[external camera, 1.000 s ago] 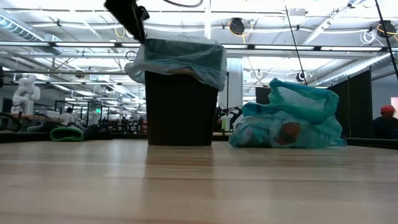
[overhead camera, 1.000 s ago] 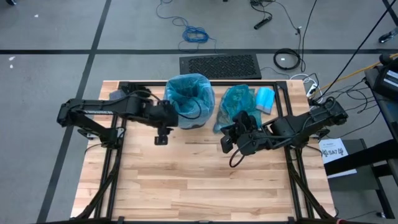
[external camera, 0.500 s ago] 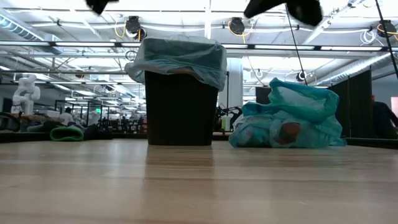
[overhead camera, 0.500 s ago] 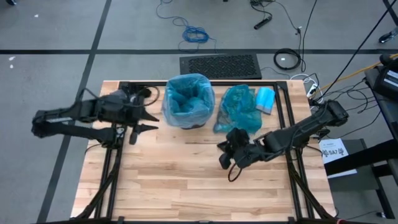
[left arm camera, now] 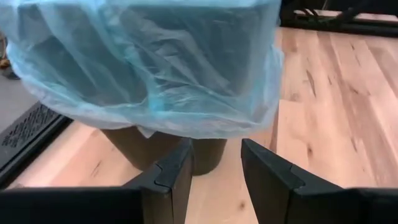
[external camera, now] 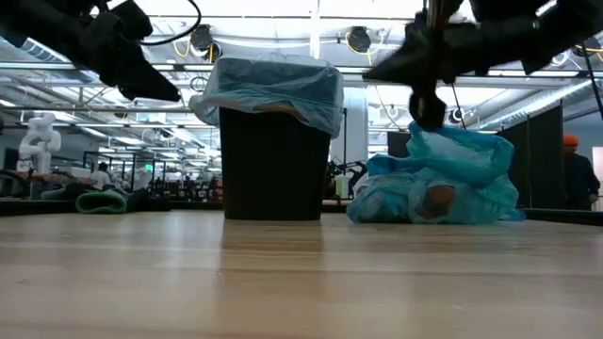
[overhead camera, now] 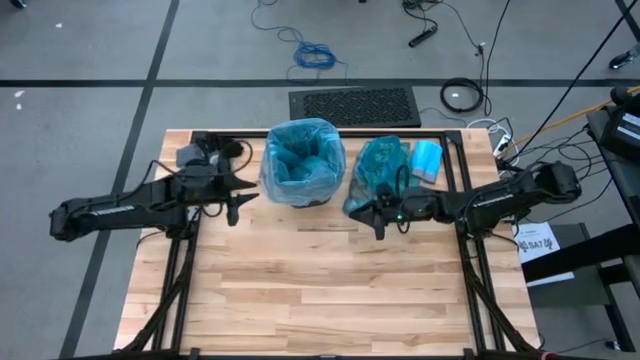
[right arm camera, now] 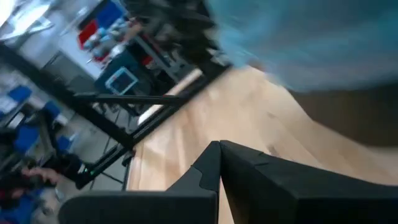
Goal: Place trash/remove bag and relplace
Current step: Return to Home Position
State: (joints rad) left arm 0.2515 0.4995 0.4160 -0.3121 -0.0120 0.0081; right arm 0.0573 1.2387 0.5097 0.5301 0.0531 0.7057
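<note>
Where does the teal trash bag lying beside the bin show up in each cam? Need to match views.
High view: teal bag directly right of the lined black bin.
Low view: teal bag slumped right of centre, again right of the bin.
Left wrist view: not in it; only the bin.
Right wrist view: only blurred blue plastic, cannot tell.
Shared landmark: the bin.

The table (overhead camera: 320, 285) lies open before bin (overhead camera: 303, 165) and bag (overhead camera: 378, 170).

Bright, even light; ceiling lamps (external camera: 358, 40) glare behind; shadows faint.
</note>
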